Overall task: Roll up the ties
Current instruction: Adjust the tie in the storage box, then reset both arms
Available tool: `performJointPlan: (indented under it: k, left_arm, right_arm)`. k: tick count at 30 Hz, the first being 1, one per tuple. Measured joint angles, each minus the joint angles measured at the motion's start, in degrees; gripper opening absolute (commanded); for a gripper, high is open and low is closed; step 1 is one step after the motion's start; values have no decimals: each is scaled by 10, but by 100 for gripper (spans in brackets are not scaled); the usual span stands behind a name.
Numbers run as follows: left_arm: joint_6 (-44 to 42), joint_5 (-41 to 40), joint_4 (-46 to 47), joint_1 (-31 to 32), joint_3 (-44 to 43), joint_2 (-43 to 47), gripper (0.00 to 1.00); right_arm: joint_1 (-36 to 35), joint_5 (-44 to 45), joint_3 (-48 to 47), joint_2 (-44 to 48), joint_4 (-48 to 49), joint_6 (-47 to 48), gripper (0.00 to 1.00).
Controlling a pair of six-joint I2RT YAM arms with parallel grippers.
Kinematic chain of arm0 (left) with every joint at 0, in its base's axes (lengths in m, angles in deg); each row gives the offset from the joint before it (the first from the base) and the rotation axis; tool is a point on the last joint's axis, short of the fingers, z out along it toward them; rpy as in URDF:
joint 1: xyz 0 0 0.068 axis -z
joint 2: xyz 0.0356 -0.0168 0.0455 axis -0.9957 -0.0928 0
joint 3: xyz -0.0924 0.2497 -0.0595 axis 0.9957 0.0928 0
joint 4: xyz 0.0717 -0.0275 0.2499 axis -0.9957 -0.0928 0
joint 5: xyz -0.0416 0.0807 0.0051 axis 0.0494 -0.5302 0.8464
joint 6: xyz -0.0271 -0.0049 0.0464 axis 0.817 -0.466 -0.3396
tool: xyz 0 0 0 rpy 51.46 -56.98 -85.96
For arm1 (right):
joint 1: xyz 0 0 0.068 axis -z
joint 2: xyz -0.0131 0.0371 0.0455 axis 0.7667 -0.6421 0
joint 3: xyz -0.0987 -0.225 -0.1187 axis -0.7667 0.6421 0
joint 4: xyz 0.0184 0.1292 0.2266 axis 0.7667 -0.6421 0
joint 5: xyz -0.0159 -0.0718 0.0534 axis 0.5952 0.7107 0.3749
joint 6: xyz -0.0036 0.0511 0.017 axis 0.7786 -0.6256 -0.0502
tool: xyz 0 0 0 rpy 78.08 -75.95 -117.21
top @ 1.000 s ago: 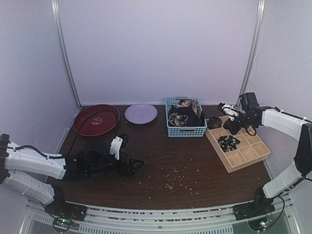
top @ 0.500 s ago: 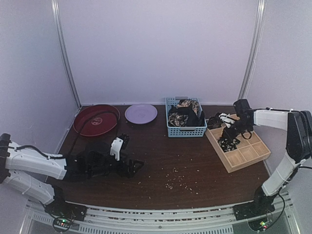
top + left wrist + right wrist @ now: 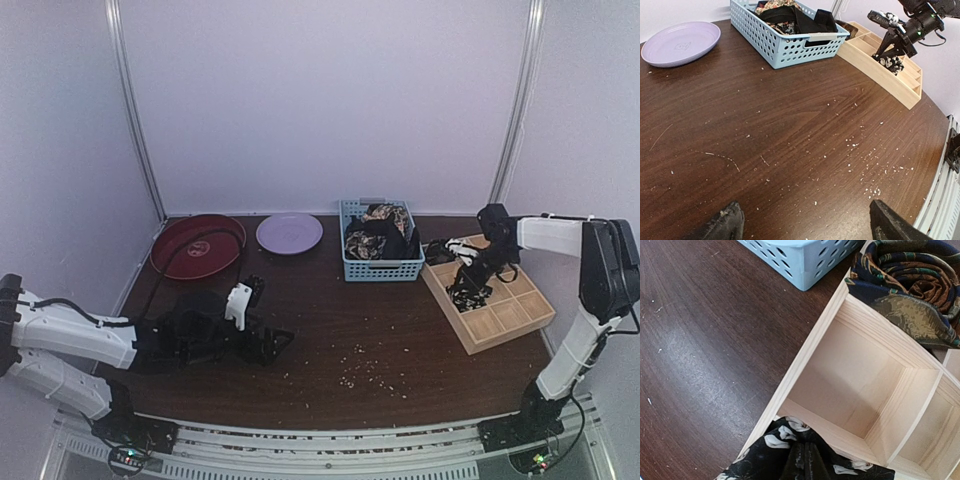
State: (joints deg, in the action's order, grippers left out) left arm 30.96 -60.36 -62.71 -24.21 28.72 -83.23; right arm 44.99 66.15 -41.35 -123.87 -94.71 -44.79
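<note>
Two arms on show. The right gripper [image 3: 467, 282] is down over the wooden tray [image 3: 505, 335], its fingers pinched together on a bunch of the black floral tie [image 3: 771, 441]. That tie lies crumpled in a compartment along the tray's left edge. A rolled tie [image 3: 912, 282] in dark blue and brown sits in the far corner compartment, just beside the blue basket [image 3: 383, 268], which holds more dark fabric. Over on the left, the left gripper [image 3: 805, 226] hangs low above the brown table [image 3: 790, 115], fingers [image 3: 726, 225] spread wide apart.
</note>
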Motion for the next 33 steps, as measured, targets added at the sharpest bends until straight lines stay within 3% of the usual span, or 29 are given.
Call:
performJointPlan:
  k: [13,20,26,31,32,33]
  left_arm:
    - [0,-3,0,0,1,0,88]
    - [0,-3,-1,0,1,0,88]
    - [0,-8,-9,0,-5,0,90]
    - [0,-9,-35,-12,-36,0,97]
    - [-1,-9,-40,-18,-43,0,98]
    - [-1,-2,-50,-29,-52,0,98]
  right_arm:
    - [3,5,-40,-33,-41,-13,0]
    - [3,7,-54,-35,-47,-46,18]
    - [-3,5,-63,0,19,-139,31]
    - [-35,10,-47,83,95,-254,59]
    - [-48,15,-42,101,108,-280,74]
    - [-61,20,-37,115,118,-306,97]
